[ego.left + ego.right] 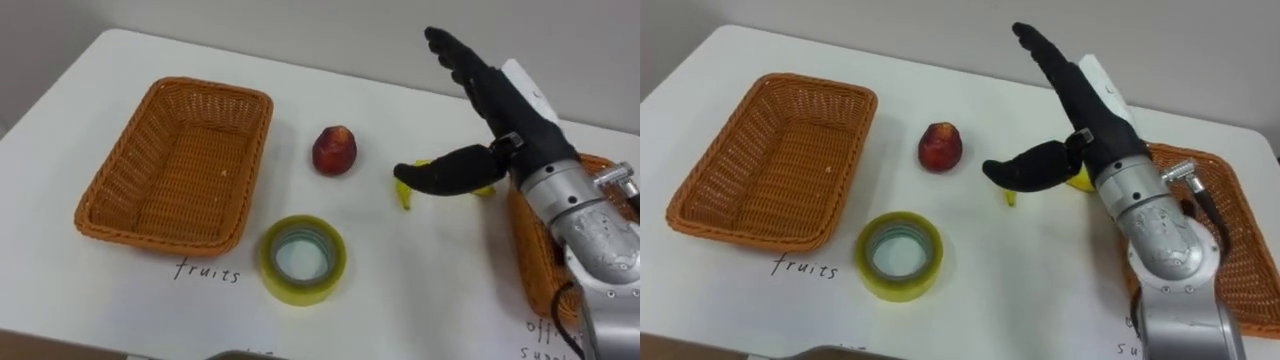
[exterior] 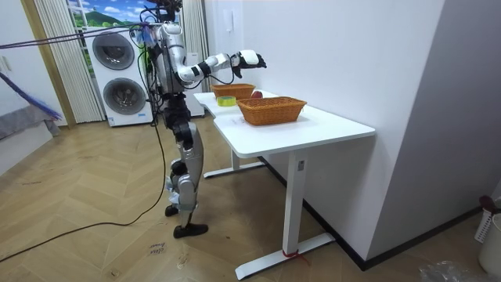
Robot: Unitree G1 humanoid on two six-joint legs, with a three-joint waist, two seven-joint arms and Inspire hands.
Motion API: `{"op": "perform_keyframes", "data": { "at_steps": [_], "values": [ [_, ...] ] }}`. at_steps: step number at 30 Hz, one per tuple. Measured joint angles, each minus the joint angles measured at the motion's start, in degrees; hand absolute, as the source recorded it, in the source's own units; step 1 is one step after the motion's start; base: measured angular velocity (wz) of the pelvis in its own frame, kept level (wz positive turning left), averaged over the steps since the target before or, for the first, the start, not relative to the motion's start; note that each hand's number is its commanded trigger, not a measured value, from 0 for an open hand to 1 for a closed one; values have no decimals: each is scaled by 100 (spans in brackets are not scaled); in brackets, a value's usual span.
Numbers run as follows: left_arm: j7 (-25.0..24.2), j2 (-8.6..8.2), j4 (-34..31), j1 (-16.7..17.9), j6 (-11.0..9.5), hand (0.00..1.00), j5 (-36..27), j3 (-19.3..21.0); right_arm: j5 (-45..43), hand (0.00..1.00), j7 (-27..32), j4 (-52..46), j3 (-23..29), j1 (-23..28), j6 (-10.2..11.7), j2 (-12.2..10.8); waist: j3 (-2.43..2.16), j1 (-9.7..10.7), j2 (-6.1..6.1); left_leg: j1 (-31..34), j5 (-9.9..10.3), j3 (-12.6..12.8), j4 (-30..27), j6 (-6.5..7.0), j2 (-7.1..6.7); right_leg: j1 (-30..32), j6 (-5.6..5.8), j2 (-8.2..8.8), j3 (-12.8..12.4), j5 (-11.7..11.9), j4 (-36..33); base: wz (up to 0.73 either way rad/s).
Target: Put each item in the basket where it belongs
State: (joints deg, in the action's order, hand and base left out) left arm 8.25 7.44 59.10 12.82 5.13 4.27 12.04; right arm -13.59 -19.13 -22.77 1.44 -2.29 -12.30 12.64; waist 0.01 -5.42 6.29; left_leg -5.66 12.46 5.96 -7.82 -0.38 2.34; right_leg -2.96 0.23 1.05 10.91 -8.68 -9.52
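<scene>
Where right robot hand [image 1: 497,108] hovers | banana [image 1: 403,196] yellow, half-hidden | apple [image 1: 334,150] red

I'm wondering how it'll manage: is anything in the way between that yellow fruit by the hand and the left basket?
The apple lies near the straight line from the banana to the left basket, the tape roll nearer the robot. The open right hand hovers directly over the banana.

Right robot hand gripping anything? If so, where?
Nothing held. The right robot hand is open, fingers straight, thumb over the banana but not closed on it.
</scene>
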Motion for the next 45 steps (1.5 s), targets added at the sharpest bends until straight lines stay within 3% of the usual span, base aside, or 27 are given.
{"op": "perform_keyframes", "data": {
  "at_steps": [8, 18, 31, 39, 45],
  "values": [
    [141, 2, -70, -25, 120, 0, 39, -159, 163, 0, -394, 475, -482, -116, -277, -101, 7, -145, 3, 73, -2, -93, -89, 1, -9, -2, 1, 13, 39, -1, -2, 4],
    [308, 9, -181, -51, 251, 0, 35, -427, 195, 0, -441, 639, -518, -134, -292, -163, 12, -291, 15, 186, -20, -297, -99, -1, -28, 2, 1, 29, 188, -1, -5, 11],
    [342, 43, -385, -118, 363, 0, 34, -669, 23, 0, -588, 915, -1221, -247, -405, -165, 42, -298, 29, 198, -27, -290, -64, 11, -47, 15, 1, 50, 190, -1, -2, 0],
    [340, 34, -492, -109, 461, 0, 35, -667, -43, 0, -610, 1094, -1379, -221, -626, -190, 38, -312, 16, 196, -29, -287, -89, 13, -50, 14, 1, 52, 190, -1, -1, 0],
    [340, 8, -521, -98, 489, 0, 35, -668, -44, 0, -606, 1093, -1380, -217, -653, -191, 15, -310, -64, 195, -31, -287, -92, 15, -52, 12, 1, 57, 188, -1, -1, 0]
  ]
}}
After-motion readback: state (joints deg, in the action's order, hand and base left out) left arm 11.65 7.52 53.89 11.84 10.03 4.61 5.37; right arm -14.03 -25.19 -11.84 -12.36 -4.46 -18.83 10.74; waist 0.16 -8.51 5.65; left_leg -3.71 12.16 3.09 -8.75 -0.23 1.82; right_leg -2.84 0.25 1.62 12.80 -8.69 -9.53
